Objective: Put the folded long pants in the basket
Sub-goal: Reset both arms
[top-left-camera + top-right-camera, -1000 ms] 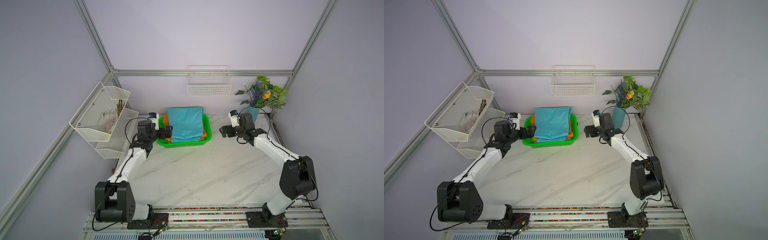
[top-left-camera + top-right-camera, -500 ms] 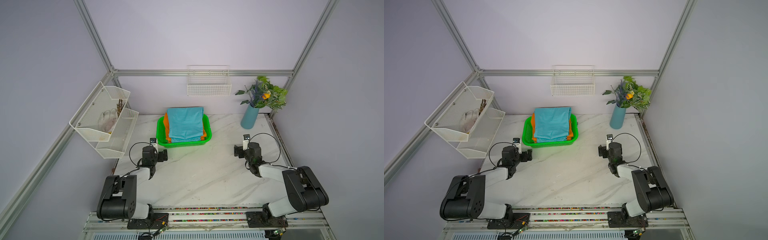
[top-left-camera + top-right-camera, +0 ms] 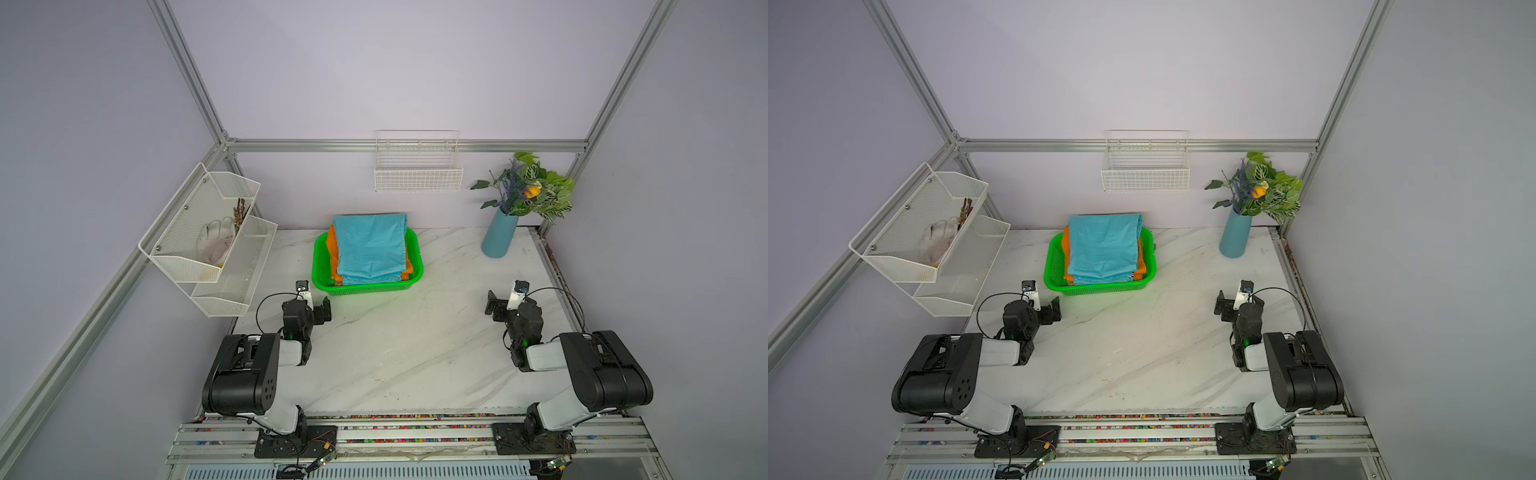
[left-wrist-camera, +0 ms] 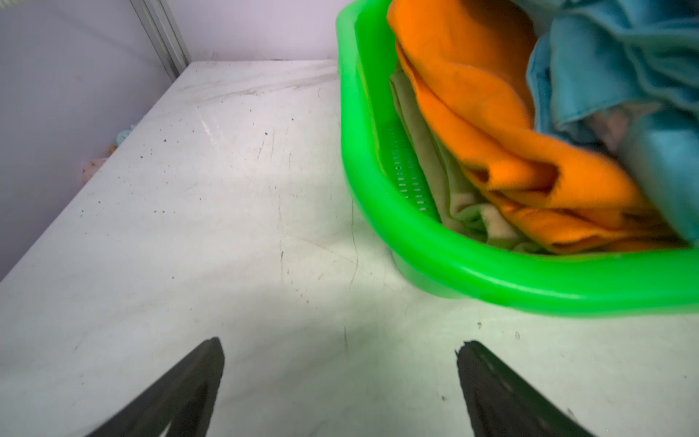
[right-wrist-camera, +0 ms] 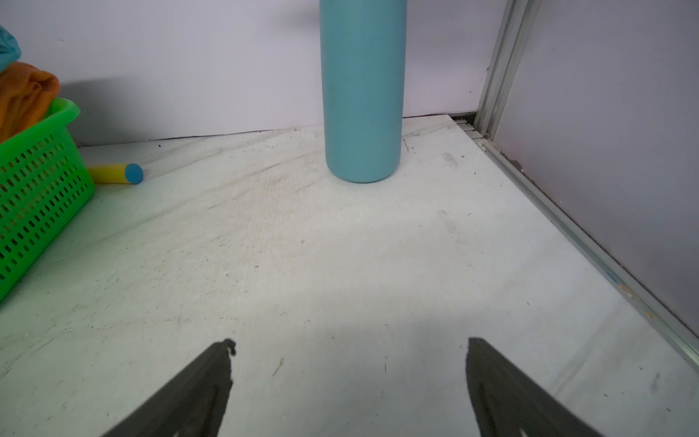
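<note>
Green basket [image 3: 321, 266] at the bench's [image 3: 395, 345] back holds all three folded pants [image 3: 370, 245], teal over orange over tan. The left hand [image 4: 340, 346] and right hand [image 5: 350, 342] both gape wide, empty, touching nothing.
</note>
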Tool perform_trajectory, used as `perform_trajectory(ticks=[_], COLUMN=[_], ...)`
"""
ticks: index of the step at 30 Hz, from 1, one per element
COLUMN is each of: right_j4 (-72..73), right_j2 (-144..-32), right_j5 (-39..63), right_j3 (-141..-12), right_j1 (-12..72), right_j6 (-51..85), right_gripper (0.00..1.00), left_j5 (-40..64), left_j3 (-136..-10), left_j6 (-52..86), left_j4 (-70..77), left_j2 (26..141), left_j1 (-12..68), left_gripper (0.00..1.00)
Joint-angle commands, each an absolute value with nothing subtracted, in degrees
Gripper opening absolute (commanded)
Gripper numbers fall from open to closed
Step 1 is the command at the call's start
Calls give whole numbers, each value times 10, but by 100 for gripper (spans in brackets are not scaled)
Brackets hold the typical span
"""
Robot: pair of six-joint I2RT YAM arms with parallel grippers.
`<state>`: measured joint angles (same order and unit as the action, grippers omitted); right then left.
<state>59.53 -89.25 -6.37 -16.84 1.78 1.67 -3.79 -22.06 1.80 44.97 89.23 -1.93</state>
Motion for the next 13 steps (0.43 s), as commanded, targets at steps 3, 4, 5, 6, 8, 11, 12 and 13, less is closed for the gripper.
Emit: perform_trajectory(ticks=[3, 4, 5, 6, 8, 11, 12, 13], right_j4=[662, 659, 662, 664, 661, 658, 659, 660], right_j2=[-898, -897, -899, -899, -900, -903, -902, -900], right_j5=[-42, -41, -41, -40, -28, -22, -22, -23], right_j3=[-168, -169, -169, -169, -171, -174, -172, -171], right_j1=[21, 21, 21, 21, 21, 20, 20, 20], right_j6=[10, 10, 9, 10, 4, 5, 5, 4], right_gripper=[100, 100, 100, 100, 100, 100, 100, 100], left_j5=[-27, -27, -28, -27, -27, -27, -28, -28], left_j3=[-226, -226, -227, -226, -226, -226, -226, -227], left_j6=[2, 2, 1, 2, 2, 3, 2, 2], left_j4=[505, 503, 503, 504, 503, 503, 503, 503], left_j2=[889, 889, 889, 889, 889, 889, 888, 889], left_j1=[-24, -24, -24, -24, -24, -24, -24, -24], left_gripper=[100, 100, 100, 100, 100, 100, 100, 100])
